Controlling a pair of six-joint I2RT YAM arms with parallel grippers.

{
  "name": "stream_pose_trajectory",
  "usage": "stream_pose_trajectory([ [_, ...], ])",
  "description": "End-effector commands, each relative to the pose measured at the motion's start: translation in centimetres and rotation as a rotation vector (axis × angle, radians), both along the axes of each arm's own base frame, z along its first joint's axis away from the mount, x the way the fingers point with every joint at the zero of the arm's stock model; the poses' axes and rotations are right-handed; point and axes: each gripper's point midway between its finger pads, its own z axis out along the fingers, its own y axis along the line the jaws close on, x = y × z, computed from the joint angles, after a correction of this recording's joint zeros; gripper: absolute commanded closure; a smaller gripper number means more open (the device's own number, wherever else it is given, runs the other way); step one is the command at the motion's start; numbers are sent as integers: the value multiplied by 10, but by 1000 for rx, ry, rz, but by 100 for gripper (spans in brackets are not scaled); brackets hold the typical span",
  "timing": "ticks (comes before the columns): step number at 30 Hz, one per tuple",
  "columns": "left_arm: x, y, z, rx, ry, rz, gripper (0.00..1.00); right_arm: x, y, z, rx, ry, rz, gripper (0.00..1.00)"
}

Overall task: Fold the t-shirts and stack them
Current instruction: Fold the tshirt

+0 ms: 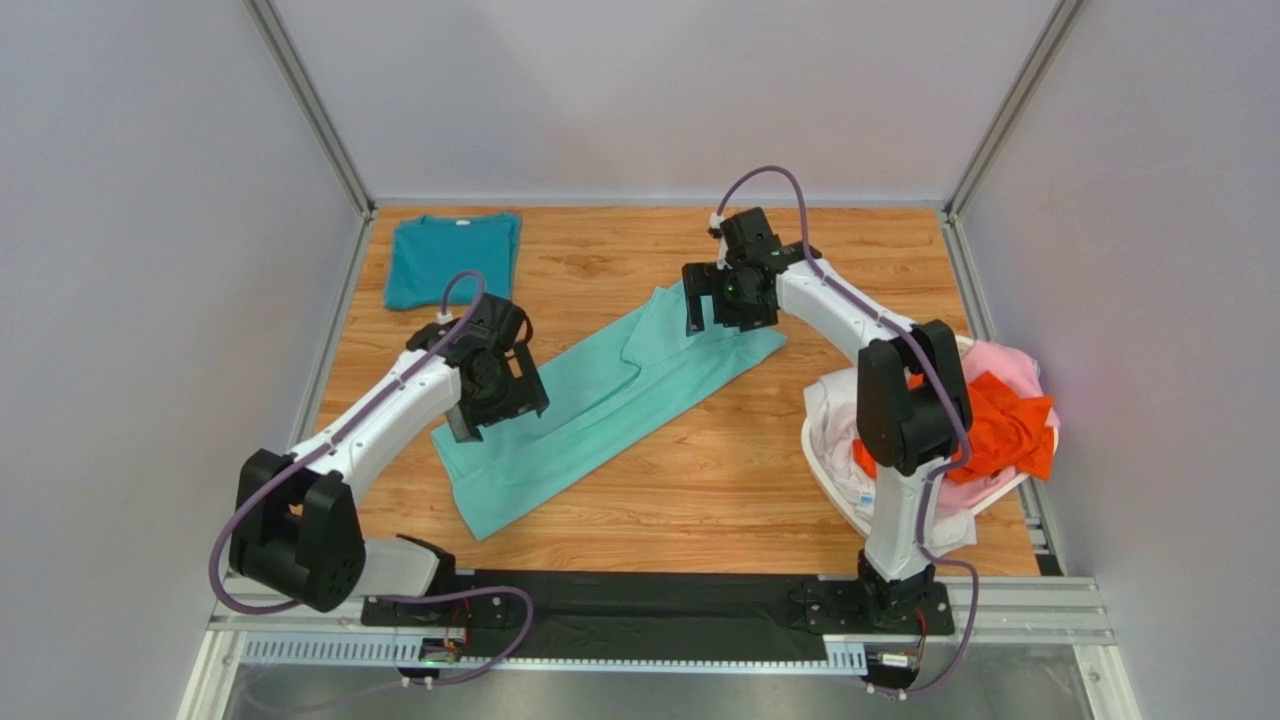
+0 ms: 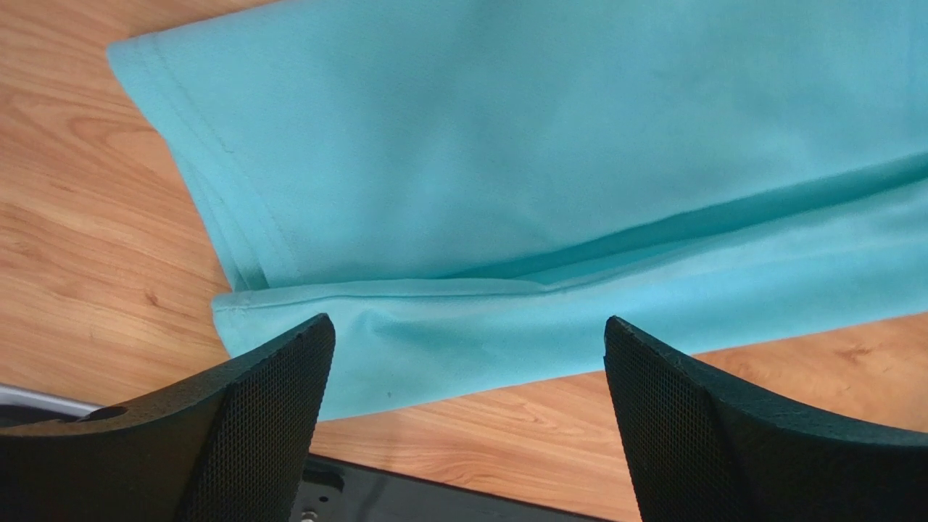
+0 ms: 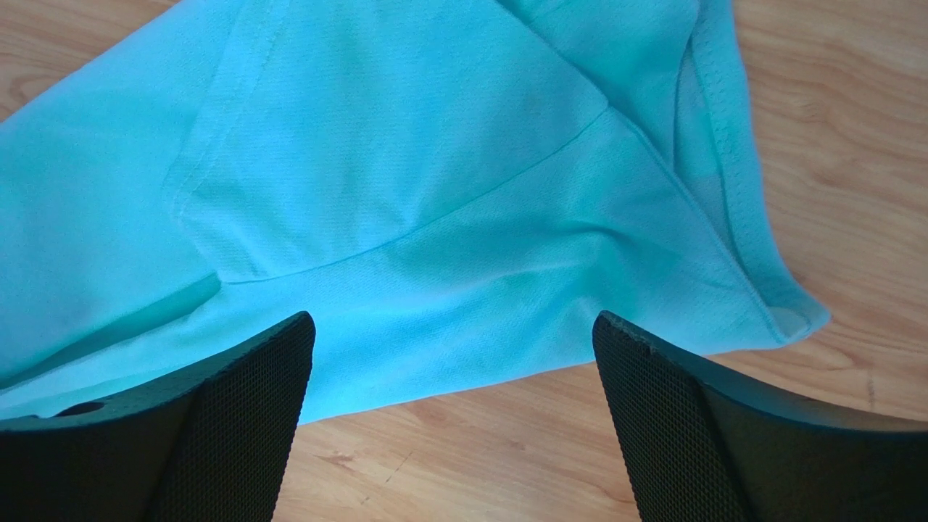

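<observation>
The light mint-aqua t-shirt (image 1: 601, 398) lies on the wooden table, folded lengthwise into a long strip running from near left to far right. My left gripper (image 1: 504, 402) hovers open and empty over its hem end (image 2: 458, 196). My right gripper (image 1: 724, 312) hovers open and empty over its collar and sleeve end (image 3: 436, 185). A darker teal t-shirt (image 1: 451, 255) lies folded at the far left. An orange t-shirt (image 1: 1004, 423) and a pink one (image 1: 999, 360) sit in the white basket (image 1: 830, 435) at the right.
The basket stands at the table's right side, close beside the right arm's upper link. Grey walls enclose the table on three sides. A black base plate (image 2: 436, 502) runs along the near edge.
</observation>
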Motion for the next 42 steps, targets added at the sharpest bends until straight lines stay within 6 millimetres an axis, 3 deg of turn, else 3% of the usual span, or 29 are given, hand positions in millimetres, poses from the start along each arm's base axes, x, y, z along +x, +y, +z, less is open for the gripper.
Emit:
stream_pose_trajectory([
  [1,-6,-17,-8,-5,9,-199,0,-16,14,15,41,-2,-54,0],
  [7,4,-37,-56,-38,62,-256,0,-16,39,-5,151,51,-94,0],
  [11,16,-44,-68,-44,90,-249,0,-10,38,-25,118,79,-118,0],
  [12,15,-45,-74,-46,108,-250,0,-7,36,-38,92,92,-128,0],
  [19,-26,-55,-95,-173,191,-218,0,11,30,-61,37,128,-132,0],
  [23,-57,-83,-95,-326,190,-218,0,28,39,-58,49,97,-71,0],
  [25,-58,-97,-88,-356,155,-223,0,38,50,-51,73,75,-17,0],
  [26,-62,-109,-85,-371,140,-260,0,38,55,-58,87,94,5,0],
  [28,-64,-120,-81,-390,139,-266,0,49,64,-50,107,60,56,0],
  [29,-64,-128,-79,-385,134,-287,0,50,70,-57,118,71,81,0],
  [31,-64,-130,-79,-358,139,-264,0,63,79,-49,124,25,129,0],
  [33,-67,-138,-76,-354,143,-288,0,69,84,-58,123,23,147,0],
  [34,-66,-141,-74,-360,139,-284,0,79,90,-49,140,-11,158,0],
  [37,-67,-154,-65,-372,120,-309,0,85,101,-57,166,-8,184,0],
  [40,-70,-166,-54,-380,101,-336,0,95,111,-48,181,-47,200,0],
  [42,-72,-164,-44,-323,81,-348,0,102,113,-31,182,-87,196,0],
])
